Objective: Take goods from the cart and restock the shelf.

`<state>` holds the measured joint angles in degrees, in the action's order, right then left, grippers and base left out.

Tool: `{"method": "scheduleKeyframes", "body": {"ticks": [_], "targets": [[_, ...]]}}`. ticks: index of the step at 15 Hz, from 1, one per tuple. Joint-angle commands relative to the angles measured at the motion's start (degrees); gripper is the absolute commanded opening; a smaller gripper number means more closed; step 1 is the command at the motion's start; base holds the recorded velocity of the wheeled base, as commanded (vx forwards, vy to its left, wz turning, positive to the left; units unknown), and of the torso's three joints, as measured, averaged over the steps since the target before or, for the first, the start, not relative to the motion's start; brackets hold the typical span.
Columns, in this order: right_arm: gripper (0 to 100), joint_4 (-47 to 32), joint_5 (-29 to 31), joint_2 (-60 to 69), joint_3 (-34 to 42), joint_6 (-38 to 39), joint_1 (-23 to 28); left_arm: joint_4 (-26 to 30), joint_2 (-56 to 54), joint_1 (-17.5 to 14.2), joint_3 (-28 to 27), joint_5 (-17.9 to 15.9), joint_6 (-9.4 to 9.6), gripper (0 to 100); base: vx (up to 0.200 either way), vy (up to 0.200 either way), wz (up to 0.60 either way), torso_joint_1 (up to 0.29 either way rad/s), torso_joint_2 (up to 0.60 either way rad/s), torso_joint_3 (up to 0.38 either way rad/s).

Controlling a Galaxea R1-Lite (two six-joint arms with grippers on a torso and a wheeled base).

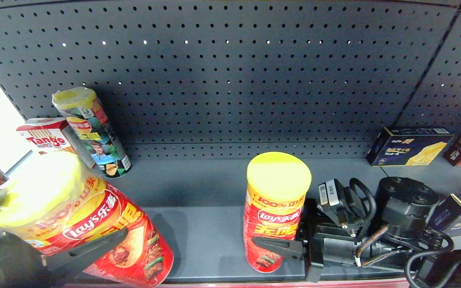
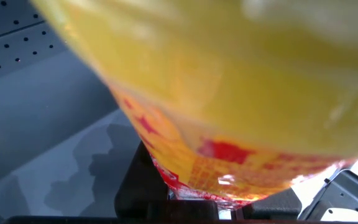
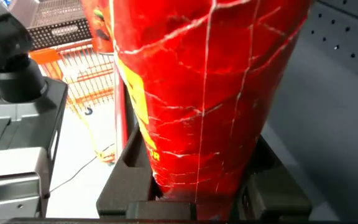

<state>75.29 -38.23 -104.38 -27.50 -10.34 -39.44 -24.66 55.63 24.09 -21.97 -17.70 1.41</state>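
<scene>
Right pincer is gripping an upright can low on its body, leaving the yellow lid free and the base square to the shelf. That can appears to be resting at the middle of the shelf's front edge. Left pincer is clamping a second can, tilted, over the shelf's front-left corner, likely queued for a slot near the green can at the left rear.
</scene>
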Motion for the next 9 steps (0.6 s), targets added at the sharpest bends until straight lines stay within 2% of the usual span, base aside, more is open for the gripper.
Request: {"method": "scheduleKeyframes", "body": {"ticks": [1,7,8,9], "targets": [[0,0.2,0.0,-2.9,-1.7,0.0,0.0,0.0,0.1,0.0,0.2,0.0,-0.01,0,0.000,0.000,0.00,0.000,0.00,0.000],[0,0.2,-0.2,-4.4,-4.7,-0.1,0.4,0.0,0.0,0.0,0.7,0.0,-0.01,0,0.000,0.000,0.00,0.000,0.00,0.000],[100,0.2,-0.1,-4.3,-4.5,-0.1,0.4,0.0,0.0,0.0,0.7,0.0,-0.01,0,0.000,0.000,0.00,0.000,0.00,0.000],[100,0.2,-0.1,-4.1,-4.1,-0.1,0.6,0.0,0.0,0.0,0.7,0.0,-0.01,0,0.000,0.000,0.00,0.000,0.00,0.000]]}}
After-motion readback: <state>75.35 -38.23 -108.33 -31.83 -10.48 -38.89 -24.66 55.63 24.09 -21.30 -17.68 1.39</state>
